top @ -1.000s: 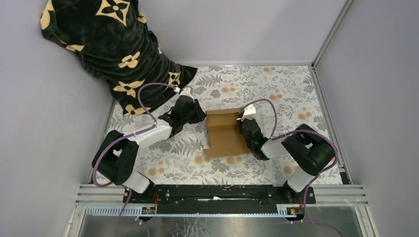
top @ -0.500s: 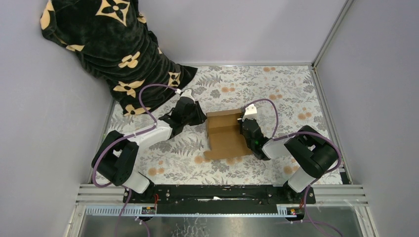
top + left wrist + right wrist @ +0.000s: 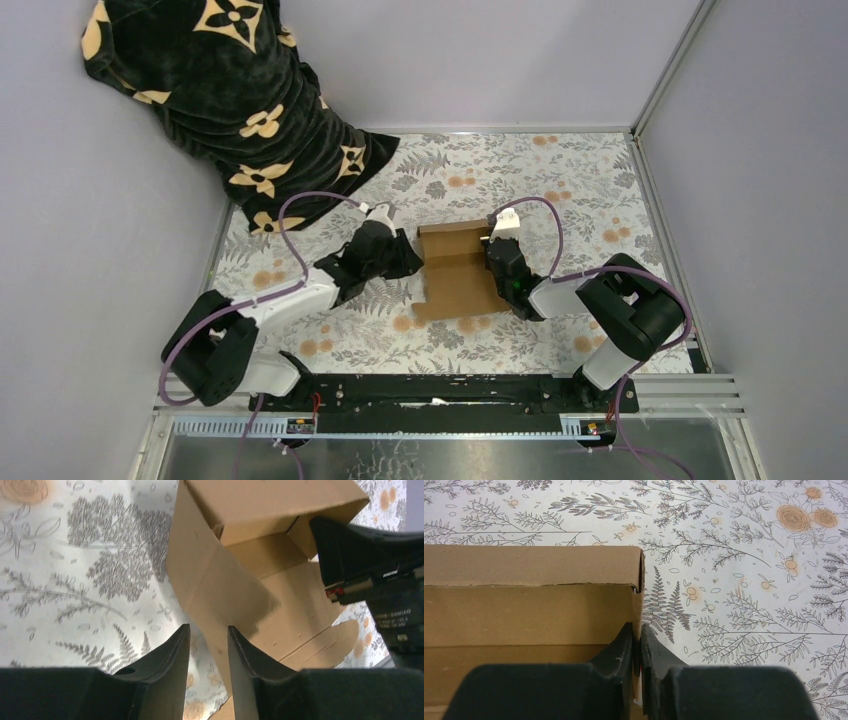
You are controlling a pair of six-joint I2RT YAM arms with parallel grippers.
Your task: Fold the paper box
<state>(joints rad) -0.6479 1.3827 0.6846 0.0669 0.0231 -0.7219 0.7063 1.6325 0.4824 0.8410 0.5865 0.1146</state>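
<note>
The paper box [image 3: 455, 272] is plain brown cardboard, half formed, with its back and side walls raised and a flat panel toward the near side. My right gripper [image 3: 490, 258] is shut on the box's right wall, which shows pinched between its fingers in the right wrist view [image 3: 636, 625]. My left gripper [image 3: 408, 262] is at the box's left side. In the left wrist view [image 3: 209, 627] its jaws stand a little apart and the left wall [image 3: 210, 580] rises just ahead of the tips, with its lower edge in the gap.
A black blanket with tan flower marks [image 3: 230, 100] is heaped in the back left corner. The floral tablecloth [image 3: 560, 180] covers the table. Grey walls and a metal frame [image 3: 660, 200] close in the sides.
My left arm has swung nearer, bringing its gripper up against the box's left wall. The right gripper and the box have stayed in place.
</note>
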